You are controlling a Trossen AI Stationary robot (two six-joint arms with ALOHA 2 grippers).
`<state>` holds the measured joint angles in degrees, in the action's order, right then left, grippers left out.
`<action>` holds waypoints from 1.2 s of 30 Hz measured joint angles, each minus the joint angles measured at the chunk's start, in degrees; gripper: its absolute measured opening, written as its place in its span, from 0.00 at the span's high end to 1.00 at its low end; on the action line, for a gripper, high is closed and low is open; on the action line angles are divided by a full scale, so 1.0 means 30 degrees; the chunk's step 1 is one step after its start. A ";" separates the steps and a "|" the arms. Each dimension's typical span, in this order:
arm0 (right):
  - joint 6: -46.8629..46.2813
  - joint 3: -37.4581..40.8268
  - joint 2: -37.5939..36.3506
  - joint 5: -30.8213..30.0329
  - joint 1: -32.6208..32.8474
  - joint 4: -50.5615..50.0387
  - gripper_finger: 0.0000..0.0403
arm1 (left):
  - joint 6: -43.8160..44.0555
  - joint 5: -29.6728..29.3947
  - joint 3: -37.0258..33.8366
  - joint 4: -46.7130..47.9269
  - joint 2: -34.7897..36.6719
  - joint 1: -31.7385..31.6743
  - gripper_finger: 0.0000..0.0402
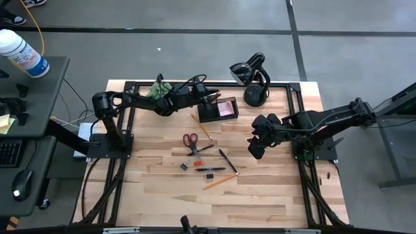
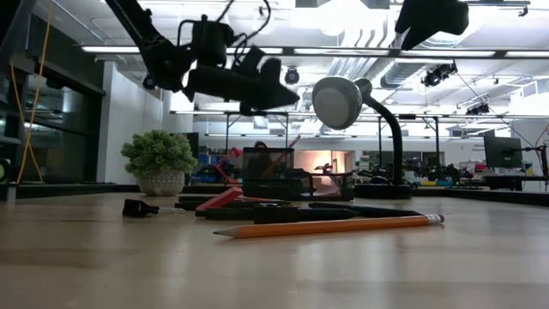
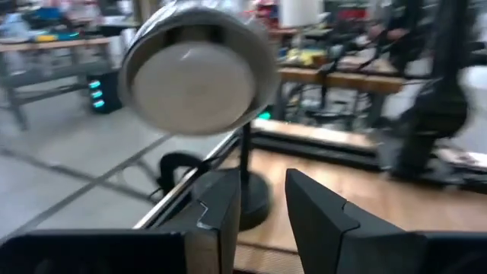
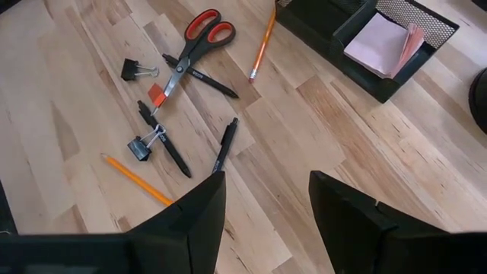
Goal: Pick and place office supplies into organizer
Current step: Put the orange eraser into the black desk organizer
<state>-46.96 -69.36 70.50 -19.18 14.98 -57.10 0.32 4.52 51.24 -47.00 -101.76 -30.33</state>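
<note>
A: Where are the office supplies?

B: The scissors (image 4: 196,42) lie in the middle of the table (image 1: 273,188), with three black pens (image 4: 224,144), binder clips (image 4: 144,144) and an orange pencil (image 4: 137,179) near them. Another pencil (image 4: 262,42) lies just beside the organizer (image 1: 218,109), which already holds the pink sticky-note pad (image 4: 380,44).

A: And the grippers?

B: The right gripper (image 4: 262,221) hovers above the pens with fingers spread, holding nothing. The left gripper (image 3: 262,221) is over the organizer, fingers slightly apart, with nothing between them.

A: How will the pen handle?

B: It looks light, stiff and smooth (it can roll easily). Probably the best hold is across the middle of the barrel, so it does not tip. The scissors seem heavier; the place where the blades cross, just under the red handles, seems best.
</note>
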 joint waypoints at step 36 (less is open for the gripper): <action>0.4347 0.0000 0.0000 -0.0708 0.0000 0.0699 0.54 | 0.4171 -0.0696 0.0015 1.7539 0.3601 1.3100 0.89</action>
<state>-33.92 -69.36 70.50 -21.30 14.98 -55.00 12.83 2.43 51.29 5.61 -90.96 8.97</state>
